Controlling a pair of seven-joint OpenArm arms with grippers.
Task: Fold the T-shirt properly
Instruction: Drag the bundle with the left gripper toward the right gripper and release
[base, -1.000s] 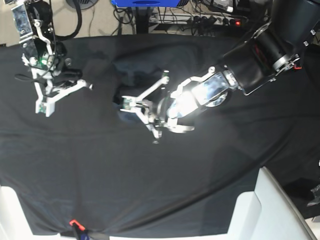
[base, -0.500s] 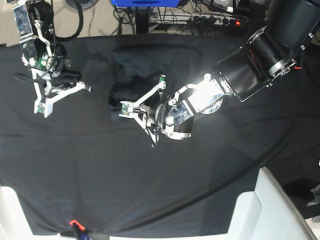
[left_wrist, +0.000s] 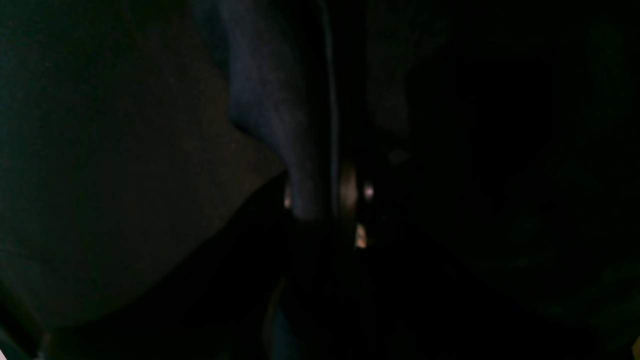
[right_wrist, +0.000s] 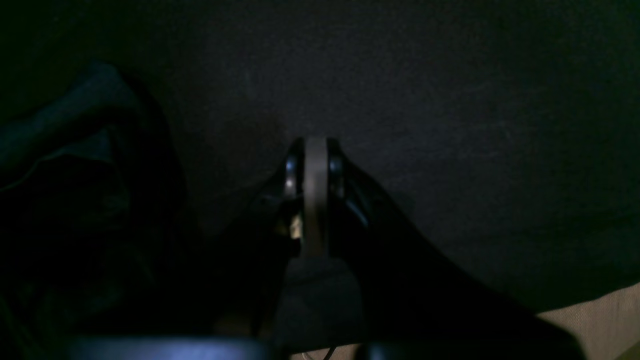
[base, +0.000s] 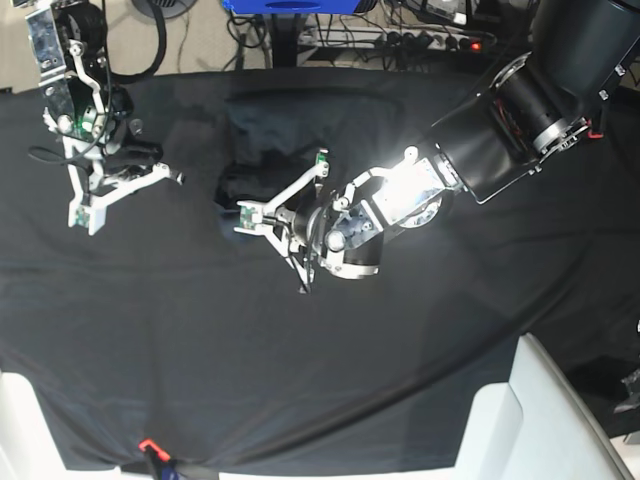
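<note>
- Left wrist: the left claw (left_wrist: 320, 210) pinches a fold of the dark slate-blue knit T-shirt (left_wrist: 275, 100), likely to drag it flat.
- Right wrist: the right claw (right_wrist: 315, 170) is pressed together, empty; shirt lies left of it.
- Base: the shirt sits bunched at the left claw, well apart from the right claw.

Your widest free room is the near half of the counter (base: 330, 400), where only the flat black tablecloth (base: 200, 340) lies. In the middle the left arm (base: 500, 130) reaches in from the far right and blocks that diagonal, its left gripper (base: 265, 215) low against the bunched T-shirt (base: 265, 140). The right gripper (base: 125, 185) hangs at the far left, well apart from it. Two white blocks (base: 540, 420) stand at the near corners, one left and one right.
</note>
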